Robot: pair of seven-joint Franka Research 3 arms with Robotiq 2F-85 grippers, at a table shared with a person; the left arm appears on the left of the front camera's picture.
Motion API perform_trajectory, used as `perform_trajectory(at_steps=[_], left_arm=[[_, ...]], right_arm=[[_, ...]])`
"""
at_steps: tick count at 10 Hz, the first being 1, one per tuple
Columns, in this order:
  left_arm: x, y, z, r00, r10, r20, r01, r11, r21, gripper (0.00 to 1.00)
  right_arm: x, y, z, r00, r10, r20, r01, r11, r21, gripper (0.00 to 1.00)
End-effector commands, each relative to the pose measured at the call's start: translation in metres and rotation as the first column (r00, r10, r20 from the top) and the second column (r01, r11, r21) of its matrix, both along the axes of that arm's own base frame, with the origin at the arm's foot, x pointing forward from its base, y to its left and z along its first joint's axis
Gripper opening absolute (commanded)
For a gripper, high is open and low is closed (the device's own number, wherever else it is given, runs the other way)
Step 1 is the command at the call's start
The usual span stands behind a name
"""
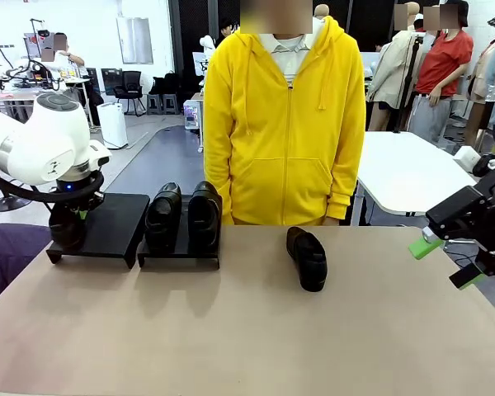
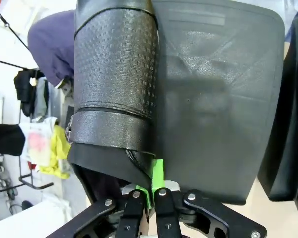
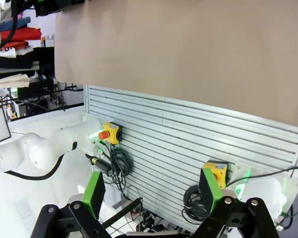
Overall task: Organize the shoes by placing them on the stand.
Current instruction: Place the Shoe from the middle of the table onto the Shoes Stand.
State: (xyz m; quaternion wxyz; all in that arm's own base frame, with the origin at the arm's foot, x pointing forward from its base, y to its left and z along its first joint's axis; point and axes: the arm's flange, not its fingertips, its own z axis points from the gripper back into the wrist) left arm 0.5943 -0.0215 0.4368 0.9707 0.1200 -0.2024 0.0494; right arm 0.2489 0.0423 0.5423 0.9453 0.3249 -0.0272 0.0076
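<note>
Broad tan tabletop [image 1: 231,330] carries a black plastic right stand [image 1: 179,259] bearing two glossy black leather slip-on shoes [image 1: 184,216]; a third shoe [image 1: 307,258] lies mid-tabletop. Left gripper [image 2: 148,192], clenched on the fourth shoe [image 2: 114,84] by its collar, holds it at the matching left stand [image 1: 115,221], likely to seat it; the wrist view shows that pinch, the front hides it. Right gripper [image 1: 445,262] hangs released.

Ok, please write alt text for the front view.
The left gripper, shut on a black shoe, holds it at the left edge of the left stand. Two shoes sit on the right stand; a fourth shoe lies on the table before a person in yellow. The right gripper hangs open.
</note>
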Motion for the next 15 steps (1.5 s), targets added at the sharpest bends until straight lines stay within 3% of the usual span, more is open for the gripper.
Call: perform_trajectory(at_steps=[1, 5, 6, 7, 11, 13, 14, 15], left_arm=[[0.014, 0.001, 0.002, 1.0, -0.008, 0.015, 0.007, 0.999, 0.031, 0.0], [0.021, -0.004, -0.003, 1.0, -0.016, -0.004, 0.017, 0.999, 0.032, 0.0], [0.022, -0.005, -0.003, 1.0, -0.029, -0.011, 0.029, 0.999, 0.03, 0.58], [0.022, -0.006, -0.003, 0.999, -0.03, -0.013, 0.031, 0.999, 0.035, 1.0], [0.018, -0.004, 0.001, 0.999, -0.04, -0.013, 0.041, 0.998, 0.043, 1.0], [0.006, -0.006, 0.023, 0.997, -0.079, 0.009, 0.079, 0.996, 0.033, 1.0], [-0.006, -0.01, 0.041, 0.993, -0.12, -0.012, 0.121, 0.992, 0.021, 1.0], [-0.028, -0.016, 0.069, 0.973, -0.209, -0.097, 0.208, 0.978, -0.017, 1.0]], right_arm=[[0.001, 0.001, 0.005, 1.0, 0.002, 0.002, -0.003, 0.999, 0.032, 1.0], [0.001, 0.001, 0.005, 1.0, 0.002, 0.002, -0.003, 0.999, 0.032, 1.0], [0.001, 0.001, 0.005, 1.0, 0.002, 0.002, -0.003, 0.999, 0.032, 1.0], [0.001, 0.001, 0.005, 1.0, 0.002, 0.002, -0.003, 0.999, 0.032, 1.0], [0.001, 0.001, 0.005, 1.0, 0.002, 0.002, -0.003, 0.999, 0.032, 1.0], [0.001, 0.001, 0.005, 1.0, 0.002, 0.002, -0.003, 0.999, 0.032, 1.0], [0.001, 0.001, 0.005, 1.0, 0.002, 0.002, -0.003, 0.999, 0.032, 1.0], [0.001, 0.001, 0.005, 1.0, 0.002, 0.002, -0.003, 0.999, 0.032, 1.0]])
